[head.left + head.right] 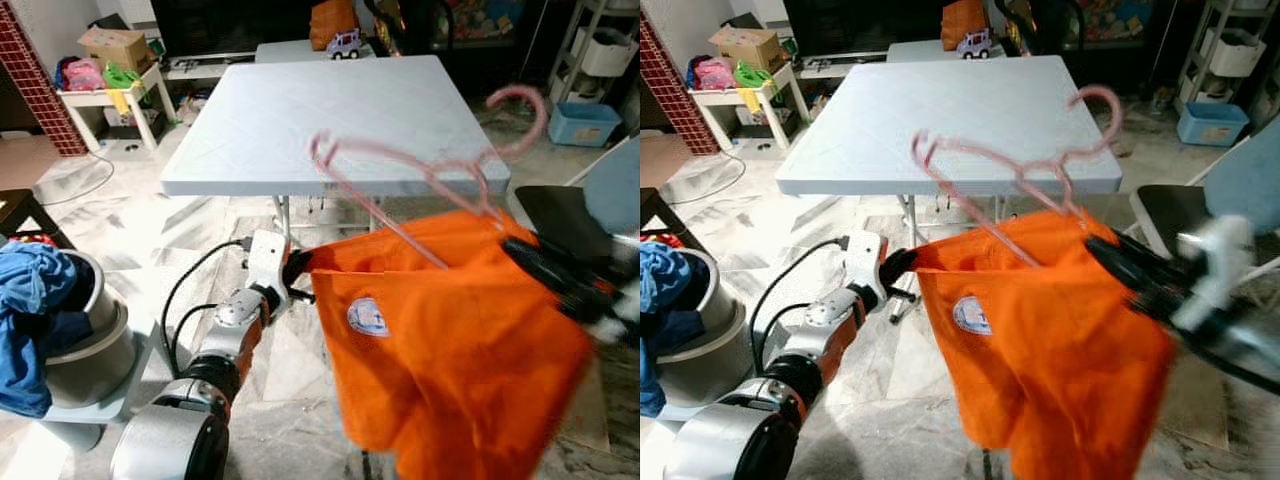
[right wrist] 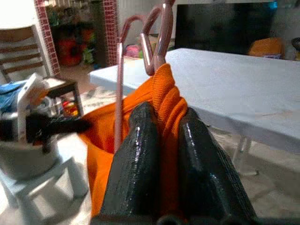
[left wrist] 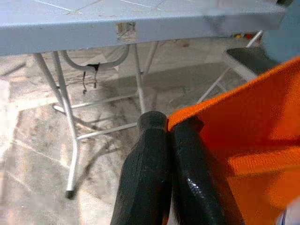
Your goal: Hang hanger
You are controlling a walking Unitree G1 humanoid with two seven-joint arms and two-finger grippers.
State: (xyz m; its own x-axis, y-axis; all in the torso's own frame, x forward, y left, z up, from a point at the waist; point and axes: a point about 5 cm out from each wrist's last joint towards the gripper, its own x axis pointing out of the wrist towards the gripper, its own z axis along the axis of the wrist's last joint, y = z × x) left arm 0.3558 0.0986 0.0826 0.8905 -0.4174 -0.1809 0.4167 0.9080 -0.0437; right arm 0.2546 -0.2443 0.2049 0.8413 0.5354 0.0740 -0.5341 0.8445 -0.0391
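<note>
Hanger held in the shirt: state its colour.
Pink hanger, clearest in the left eye view.

Before me stands a pale grey folding worktop [image 1: 330, 110] on thin metal legs [image 3: 65, 117], over a floor [image 1: 130, 220] of white marble tiles with grey veining. Beyond it a dark TV unit [image 1: 220, 25] runs along the far wall, with a red brick column [image 1: 35, 80] to my left. A small white side table [image 1: 110, 100] carries a cardboard box [image 1: 115, 45]. To my right I see a white shelving rack [image 1: 600, 50], a blue tub [image 1: 585, 122] and a dark chair seat [image 1: 560, 215]. The light is even and bright.
</note>
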